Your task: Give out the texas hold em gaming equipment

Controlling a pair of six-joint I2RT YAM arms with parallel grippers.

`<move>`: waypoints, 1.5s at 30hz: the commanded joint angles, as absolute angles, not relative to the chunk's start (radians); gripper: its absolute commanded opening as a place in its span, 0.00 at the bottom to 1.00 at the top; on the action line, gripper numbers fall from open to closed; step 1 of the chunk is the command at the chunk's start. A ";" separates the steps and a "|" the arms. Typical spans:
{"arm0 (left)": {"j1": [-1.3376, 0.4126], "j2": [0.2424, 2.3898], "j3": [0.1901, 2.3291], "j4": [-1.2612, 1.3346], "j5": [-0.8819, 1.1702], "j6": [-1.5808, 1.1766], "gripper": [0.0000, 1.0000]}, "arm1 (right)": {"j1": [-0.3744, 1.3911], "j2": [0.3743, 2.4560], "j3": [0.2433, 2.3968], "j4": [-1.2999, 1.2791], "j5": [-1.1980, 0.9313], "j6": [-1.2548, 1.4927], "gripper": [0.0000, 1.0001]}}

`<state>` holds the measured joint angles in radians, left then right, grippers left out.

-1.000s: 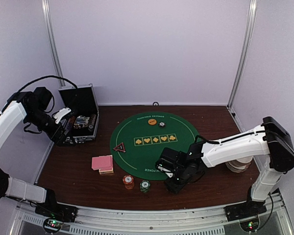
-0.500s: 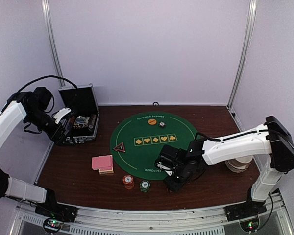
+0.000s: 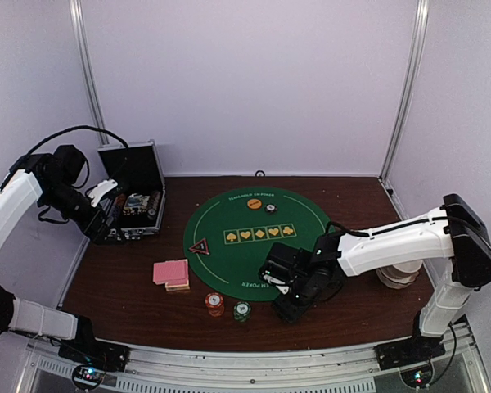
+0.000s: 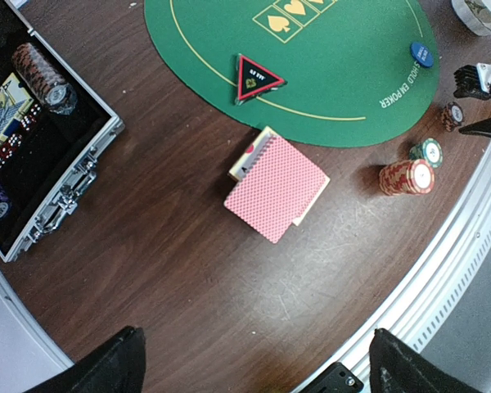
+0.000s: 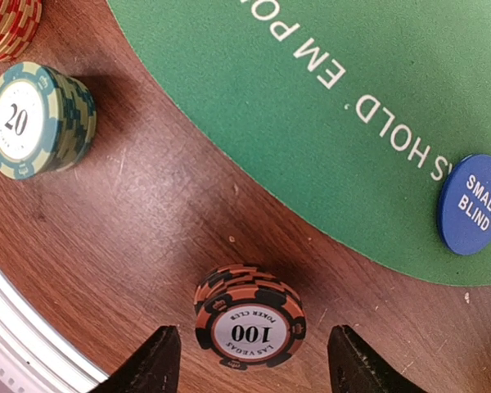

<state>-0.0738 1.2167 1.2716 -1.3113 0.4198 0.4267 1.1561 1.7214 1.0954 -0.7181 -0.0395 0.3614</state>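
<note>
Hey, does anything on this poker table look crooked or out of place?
Only the cards, beside the mat: the pink-backed top part sits slid and twisted off the cream part beneath, whose edges stick out on two sides. Nothing looks spilled.

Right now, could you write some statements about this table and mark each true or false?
1. The blue disc lies on the green mat. True.
2. The card deck lies on the mat. False: it lies on the wooden table, beside the mat.
3. The right fingers squeeze the 100 stack. False: they stand apart on either side, not touching it.
4. The case is open. True.
5. The left fingers hold a card. False: they are open and empty.
</note>
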 commanded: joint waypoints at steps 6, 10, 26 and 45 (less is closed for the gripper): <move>-0.078 1.198 1.278 -1.320 0.425 0.425 0.98 | 1.162 1.762 1.120 -0.693 -0.022 0.354 0.61; -0.077 1.198 1.278 -1.319 0.424 0.426 0.98 | 1.161 1.755 1.120 -0.686 -0.017 0.354 0.53; -0.078 1.195 1.274 -1.323 0.424 0.428 0.98 | 1.162 1.737 1.132 -0.702 -0.020 0.354 0.49; -0.078 1.194 1.275 -1.322 0.420 0.428 0.98 | 1.161 1.752 1.118 -0.700 -0.006 0.351 0.31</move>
<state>-0.0738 1.2087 1.2716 -1.3121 0.4198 0.4271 1.1564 1.7561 1.1084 -0.6968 -0.0334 0.3546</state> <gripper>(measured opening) 0.976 0.411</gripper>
